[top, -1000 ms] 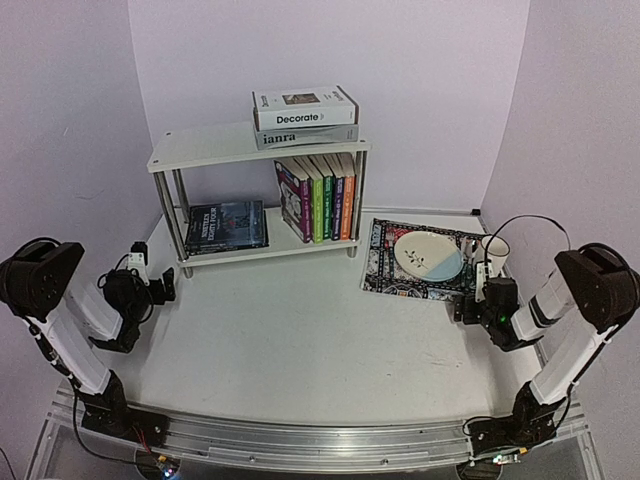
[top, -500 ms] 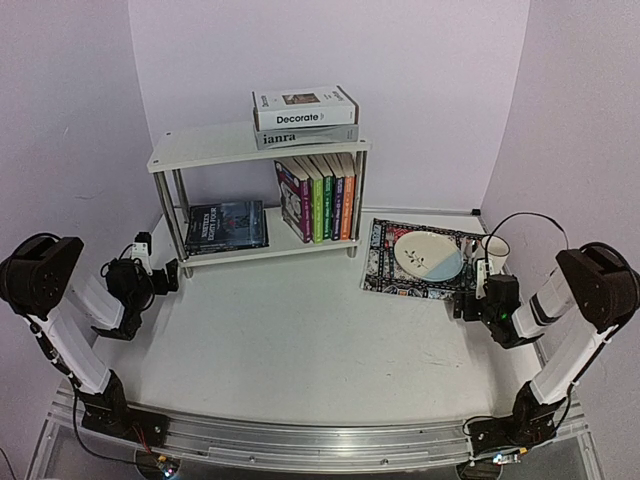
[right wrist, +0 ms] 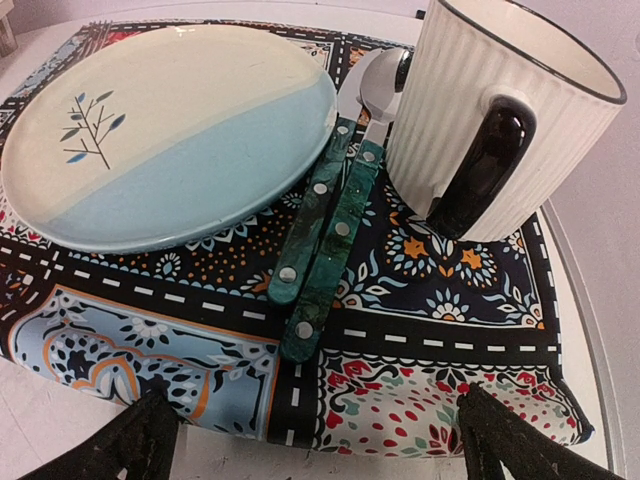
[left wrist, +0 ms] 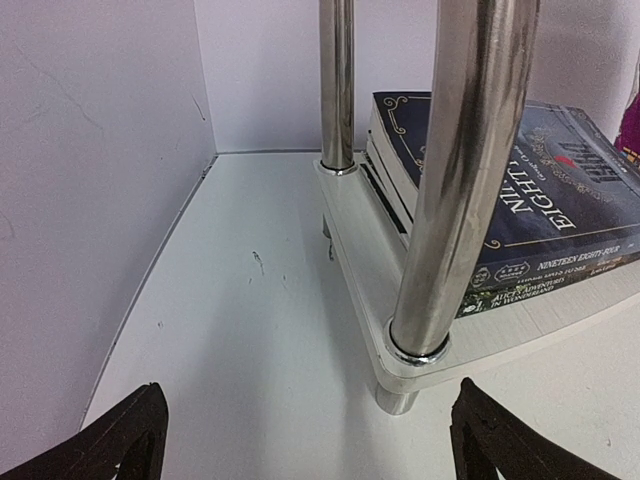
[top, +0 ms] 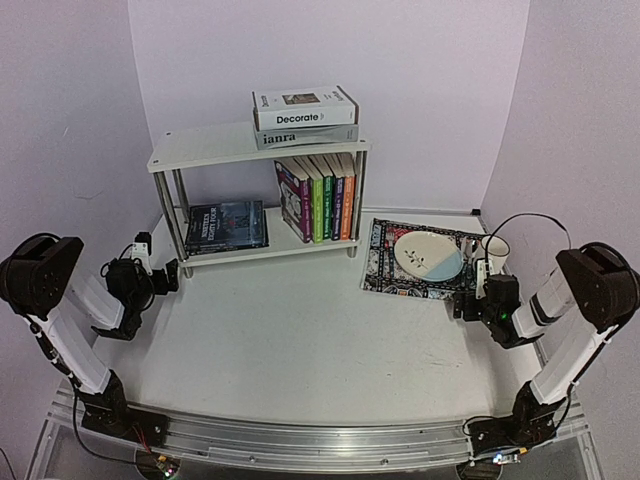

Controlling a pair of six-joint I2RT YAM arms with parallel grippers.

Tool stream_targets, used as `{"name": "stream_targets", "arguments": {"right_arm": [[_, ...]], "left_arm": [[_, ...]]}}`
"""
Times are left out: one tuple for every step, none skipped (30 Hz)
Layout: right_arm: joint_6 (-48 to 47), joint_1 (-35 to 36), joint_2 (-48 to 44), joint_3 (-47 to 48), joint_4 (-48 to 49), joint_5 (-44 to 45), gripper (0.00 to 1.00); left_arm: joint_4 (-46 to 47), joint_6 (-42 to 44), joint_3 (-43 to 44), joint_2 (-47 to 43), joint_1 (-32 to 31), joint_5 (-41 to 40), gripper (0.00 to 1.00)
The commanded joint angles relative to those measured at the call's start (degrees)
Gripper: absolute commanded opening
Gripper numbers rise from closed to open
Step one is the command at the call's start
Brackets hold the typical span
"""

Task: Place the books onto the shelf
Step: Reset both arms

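The white shelf [top: 200, 148] stands at the back of the table. Two books lie stacked on its top: white "Decorate" [top: 303, 105] over grey "ianra" [top: 300, 137]. Several colourful books [top: 320, 195] stand upright on the lower tier, and dark books [top: 226, 225] lie flat beside them. My left gripper [top: 165, 277] is open and empty, low on the table, just left of the shelf's front left leg [left wrist: 460, 180]. In the left wrist view the flat dark books [left wrist: 520, 200] lie on the lower board [left wrist: 360, 250]. My right gripper [top: 468, 300] is open and empty at the placemat's near right corner.
A patterned placemat [right wrist: 420, 390] carries a cream and blue plate [right wrist: 170, 140], two green-handled pieces of cutlery [right wrist: 325, 240] and a ribbed white mug [right wrist: 500, 110]. Side walls stand close to both arms [left wrist: 90, 200].
The left arm moved a little toward the shelf, and its gripper shifted slightly up the view. The right gripper edged toward the placemat and opened a touch wider.
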Motion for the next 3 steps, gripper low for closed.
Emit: {"name": "stream_targets", "arguments": {"right_arm": [[0.1,-0.4,-0.1,1.3,0.8,-0.1,0.98],[0.1,-0.3,-0.1,1.3,0.8,-0.1,0.98],[0.1,-0.3,-0.1,1.3,0.8,-0.1,0.98]], "left_arm": [[0.1,-0.3,1.1,0.4,0.4,0.7,1.0],[0.1,-0.3,1.1,0.3,0.3,0.8,1.0],[0.1,-0.3,0.9,0.2,0.3,0.7,1.0]]}}
